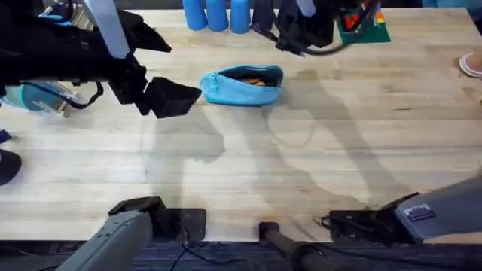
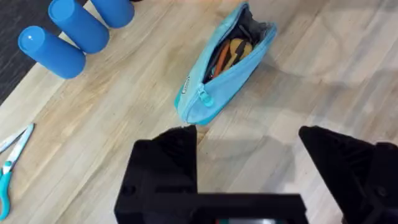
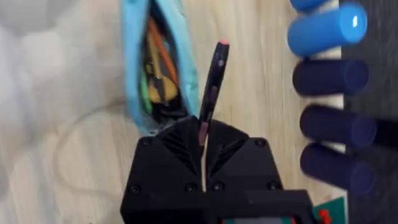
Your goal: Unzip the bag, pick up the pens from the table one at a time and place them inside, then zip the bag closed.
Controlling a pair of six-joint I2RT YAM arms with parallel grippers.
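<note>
Overhead view: the bag (image 1: 242,84) lies on the tabletop (image 1: 301,165), unzipped, with orange items visible through its mouth. The left gripper (image 1: 175,98) is just beside the bag's zipper-pull end, its fingers spread and not touching the fabric. The right gripper (image 1: 290,38) hovers beyond the bag's opposite end, near a row of blue cylinders (image 1: 217,15) at the far edge of the tabletop.

Left wrist view: the left gripper (image 2: 249,149) has its two black fingers (image 2: 177,152) set wide apart with nothing between them. The bag (image 2: 224,65) lies ahead of the fingertips, the pull end nearest. Its open mouth shows orange pens (image 2: 231,53) inside. Light blue cylinders (image 2: 74,28) stand beyond and to one side; teal-handled scissors (image 2: 9,168) lie further out on that same side.

Right wrist view: the right gripper (image 3: 204,140) is pressed together on a black pen (image 3: 211,84), which projects forward from the fingertips and ends in a pink tip. The bag (image 3: 155,62) lies open just beside the pen, with orange and yellow contents inside. Light and dark blue cylinders (image 3: 333,74) lie on the other side of the pen.
</note>
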